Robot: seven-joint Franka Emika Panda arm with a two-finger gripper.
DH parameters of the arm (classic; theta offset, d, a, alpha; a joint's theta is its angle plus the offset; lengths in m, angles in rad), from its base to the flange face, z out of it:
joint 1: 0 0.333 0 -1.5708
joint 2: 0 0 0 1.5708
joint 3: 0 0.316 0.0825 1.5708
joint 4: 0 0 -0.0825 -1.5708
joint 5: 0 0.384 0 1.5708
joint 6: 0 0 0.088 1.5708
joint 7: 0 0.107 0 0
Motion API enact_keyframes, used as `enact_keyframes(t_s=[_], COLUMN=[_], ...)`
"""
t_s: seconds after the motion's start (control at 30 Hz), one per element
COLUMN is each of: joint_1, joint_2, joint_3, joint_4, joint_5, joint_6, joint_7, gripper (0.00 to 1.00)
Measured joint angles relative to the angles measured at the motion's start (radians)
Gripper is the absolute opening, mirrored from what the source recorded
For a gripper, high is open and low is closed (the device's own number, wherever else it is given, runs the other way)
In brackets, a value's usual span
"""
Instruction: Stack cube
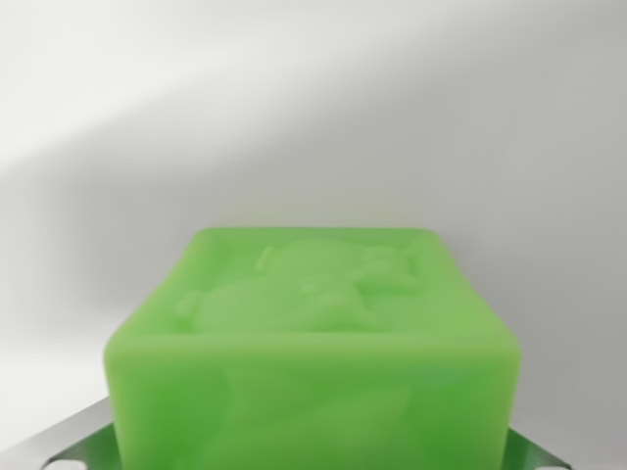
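A translucent green cube (312, 333) with a raised figure moulded into its top face fills the lower middle of the wrist view, very close to the camera. My gripper (309, 452) is shut on it. One metal finger (71, 443) shows at the bottom left and the other at the bottom right (537, 456), each pressed against a side of the cube. The cube's lower part and whatever lies under it are hidden. No second cube is in view.
Behind the cube there is only a plain white surface (313, 108), with a soft grey shadow running across it from the lower left to the upper right.
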Motion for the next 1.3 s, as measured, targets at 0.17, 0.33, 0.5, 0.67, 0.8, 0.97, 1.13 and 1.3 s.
enact_keyframes(t_s=[0.17,0.33,0.5,0.67,0.8,0.97,1.13,1.3], joint_1=[0.0,0.0,0.0,0.0,0.001,0.001,0.002,0.004], joint_2=[0.0,0.0,0.0,-0.008,-0.024,-0.048,-0.081,-0.115], joint_3=[0.0,0.0,0.0,0.0,-0.001,-0.002,-0.004,-0.007], joint_4=[0.0,0.0,0.0,-0.002,-0.007,-0.014,-0.022,-0.028], joint_5=[0.0,0.0,0.0,0.0,0.0,0.0,-0.001,-0.002], joint_6=[0.0,0.0,0.0,-0.005,-0.013,-0.03,-0.053,-0.08], joint_7=[0.0,0.0,0.0,0.0,0.0,0.001,0.001,0.002], gripper=[0.0,0.0,0.0,0.0,0.0,0.0,0.0,0.0])
